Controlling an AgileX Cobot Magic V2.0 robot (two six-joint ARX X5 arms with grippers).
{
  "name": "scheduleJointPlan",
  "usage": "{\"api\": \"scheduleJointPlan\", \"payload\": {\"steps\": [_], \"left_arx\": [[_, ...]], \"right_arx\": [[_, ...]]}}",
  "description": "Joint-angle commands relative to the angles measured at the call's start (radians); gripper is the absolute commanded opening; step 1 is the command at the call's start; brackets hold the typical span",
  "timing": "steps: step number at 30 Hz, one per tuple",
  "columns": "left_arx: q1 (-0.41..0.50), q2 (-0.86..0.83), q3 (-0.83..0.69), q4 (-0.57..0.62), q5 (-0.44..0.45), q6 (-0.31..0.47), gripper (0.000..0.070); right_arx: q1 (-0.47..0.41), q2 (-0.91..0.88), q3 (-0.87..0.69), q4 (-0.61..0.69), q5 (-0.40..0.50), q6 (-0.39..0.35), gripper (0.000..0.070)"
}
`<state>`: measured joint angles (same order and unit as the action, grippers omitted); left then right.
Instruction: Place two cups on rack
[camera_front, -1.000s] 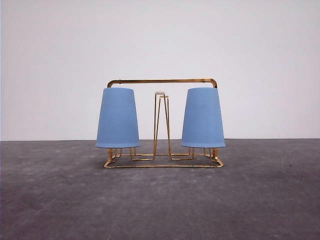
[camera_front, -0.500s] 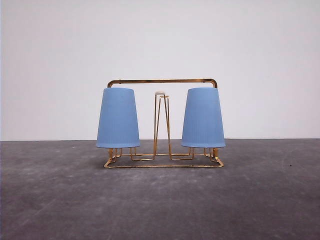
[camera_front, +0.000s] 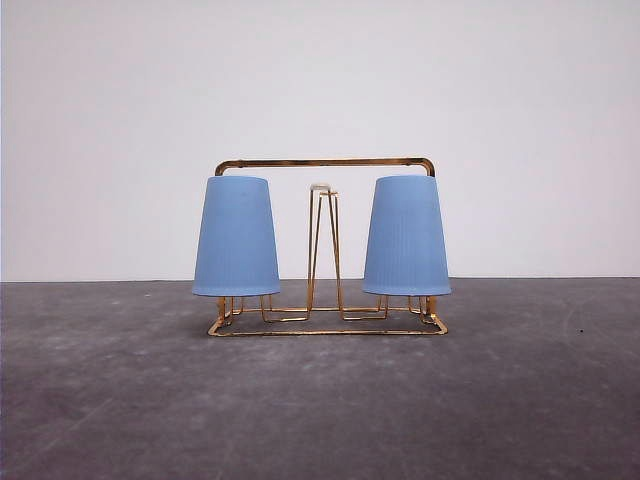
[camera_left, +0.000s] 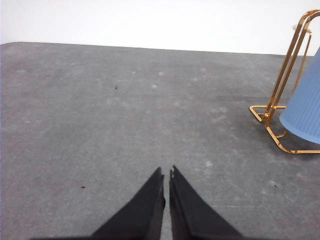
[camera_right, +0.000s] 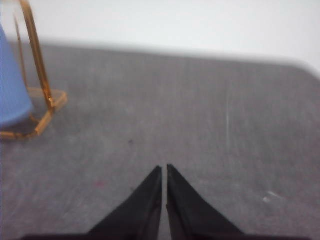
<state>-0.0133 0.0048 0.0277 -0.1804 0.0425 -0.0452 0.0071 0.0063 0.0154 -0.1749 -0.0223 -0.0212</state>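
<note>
Two light-blue ribbed cups sit upside down on the gold wire rack (camera_front: 325, 163) in the front view: one cup (camera_front: 235, 237) on the left peg, the other cup (camera_front: 406, 236) on the right peg. The white-tipped middle peg (camera_front: 321, 188) stands bare between them. In the left wrist view my left gripper (camera_left: 166, 175) is shut over bare table, with the rack's end (camera_left: 285, 65) and a cup (camera_left: 305, 110) off to one side. In the right wrist view my right gripper (camera_right: 164, 170) is shut and holds nothing, away from the rack's corner (camera_right: 42, 100) and a cup (camera_right: 12, 90).
The dark grey table top (camera_front: 320, 400) spreads around the rack, with a plain white wall (camera_front: 320, 80) behind it.
</note>
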Motion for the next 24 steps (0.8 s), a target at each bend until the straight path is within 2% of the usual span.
{"api": "scheduleJointPlan", "payload": {"steps": [1, 4, 12, 24], "left_arx": [[0.000, -0.001, -0.015, -0.006, -0.002, 0.003, 0.0000], [0.000, 0.000, -0.014, -0.006, -0.002, 0.003, 0.0000], [0.000, 0.000, -0.014, -0.006, -0.002, 0.003, 0.0000], [0.000, 0.000, -0.014, -0.006, -0.002, 0.003, 0.0000]], "right_arx": [[-0.010, -0.003, -0.004, -0.006, 0.004, 0.014, 0.0015], [-0.029, -0.003, -0.004, 0.003, -0.006, 0.042, 0.0015], [-0.083, -0.003, -0.004, 0.021, -0.002, 0.042, 0.0015], [-0.089, -0.003, -0.004, 0.021, -0.003, 0.042, 0.0015]]}}
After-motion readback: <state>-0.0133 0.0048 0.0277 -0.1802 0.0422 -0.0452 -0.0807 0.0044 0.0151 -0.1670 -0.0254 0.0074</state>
